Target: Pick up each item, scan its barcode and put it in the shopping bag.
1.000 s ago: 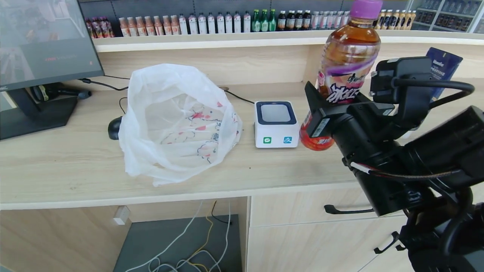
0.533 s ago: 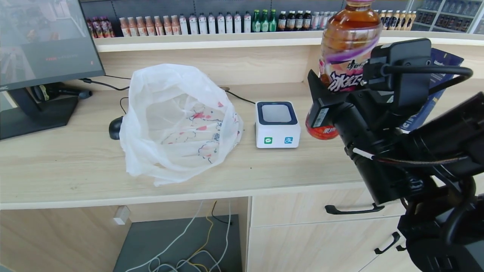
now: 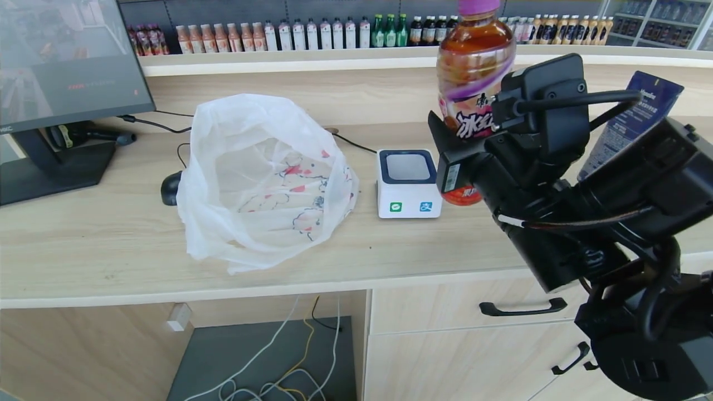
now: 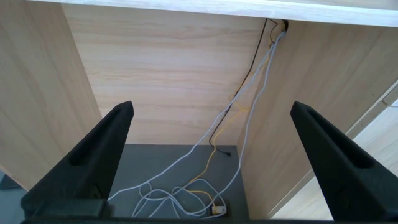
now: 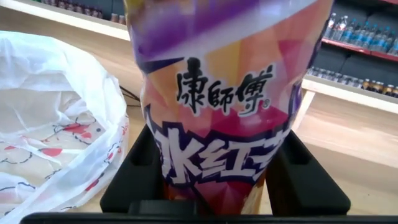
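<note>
So the right gripper (image 3: pixel 465 146) has its two black fingers clamped on the lower half of a clear plastic bottle of amber tea with a purple cap and a purple-and-pink label (image 3: pixel 473 72). The jaws are only as far apart as the bottle is wide, with one finger on each side of the label. The bottle stands pretty much upright, just to the right of the small white cube-shaped barcode scanner with a dark-framed window on top (image 3: pixel 407 181). Its red base sits close beside the scanner's right edge, and I honestly can't tell if it's clear of the light wooden counter (image 3: pixel 111 245) or not. The crumpled white see-through plastic shopping bag with a red and blue print (image 3: pixel 262 172) sits on the counter left of the scanner, mouth open toward the camera, well apart from the bottle. A black computer mouse (image 3: pixel 169 189) peeks out from behind the bag's left side. Farther left there's a dark flat monitor on a black stand (image 3: pixel 67 55), with a black handheld scanner (image 3: pixel 83 135) lying under it. A blue printed pouch (image 3: pixel 629 128) leans at the right end of the counter, behind the arm. The left gripper (image 4: pixel 211 124) is in front of the counter, facing the open space under it, with its jaws spread wide and nothing between them, above loose white and yellow cables (image 4: pixel 205 180) on the floor.
</note>
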Controlling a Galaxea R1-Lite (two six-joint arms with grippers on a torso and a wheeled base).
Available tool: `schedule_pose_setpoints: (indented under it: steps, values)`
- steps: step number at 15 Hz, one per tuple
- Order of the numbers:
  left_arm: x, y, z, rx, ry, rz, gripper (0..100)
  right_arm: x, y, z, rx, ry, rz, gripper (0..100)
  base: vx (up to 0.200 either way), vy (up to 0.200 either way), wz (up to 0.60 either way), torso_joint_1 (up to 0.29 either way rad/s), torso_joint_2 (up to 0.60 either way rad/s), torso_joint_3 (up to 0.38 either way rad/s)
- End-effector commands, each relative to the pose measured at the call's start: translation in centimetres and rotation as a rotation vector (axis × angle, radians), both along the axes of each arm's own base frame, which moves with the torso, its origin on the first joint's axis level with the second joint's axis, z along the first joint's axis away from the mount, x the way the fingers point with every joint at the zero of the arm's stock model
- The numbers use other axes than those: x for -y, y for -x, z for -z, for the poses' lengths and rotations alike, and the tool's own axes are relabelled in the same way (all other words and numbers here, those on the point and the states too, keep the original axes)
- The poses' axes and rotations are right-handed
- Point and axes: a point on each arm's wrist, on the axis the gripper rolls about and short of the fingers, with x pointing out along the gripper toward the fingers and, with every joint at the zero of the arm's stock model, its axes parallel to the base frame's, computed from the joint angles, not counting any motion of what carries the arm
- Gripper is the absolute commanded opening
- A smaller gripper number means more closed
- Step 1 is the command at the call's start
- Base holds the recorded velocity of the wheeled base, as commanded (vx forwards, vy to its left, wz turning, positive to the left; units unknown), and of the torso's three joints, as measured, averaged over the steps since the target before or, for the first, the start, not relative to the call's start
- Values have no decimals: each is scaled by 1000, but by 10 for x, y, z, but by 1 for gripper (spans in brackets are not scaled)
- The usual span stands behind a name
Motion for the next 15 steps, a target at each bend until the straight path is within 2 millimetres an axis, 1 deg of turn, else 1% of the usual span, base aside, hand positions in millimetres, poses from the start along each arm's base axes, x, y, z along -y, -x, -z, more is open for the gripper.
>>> schedule_pose_setpoints:
  steps: [1,3,6,7,11,15]
  values:
    - [0,0,0,0,1,-1,100,0,-10,-10,22,14,-20,0,0,0,0,0,0,0]
    - [0,0,0,0,1,-1,100,3,-19,-10,18,64,-54,0,0,0,0,0,0,0]
    - [0,0,0,0,1,-1,100,12,-39,-11,21,132,-98,0,0,0,0,0,0,0]
    - [0,0,0,0,1,-1,100,18,-47,-14,19,158,-112,0,0,0,0,0,0,0]
    - [0,0,0,0,1,-1,100,24,-63,-30,48,267,-155,0,0,0,0,0,0,0]
    - [0,0,0,0,1,-1,100,18,-83,-47,137,441,-236,0,0,0,0,0,0,0]
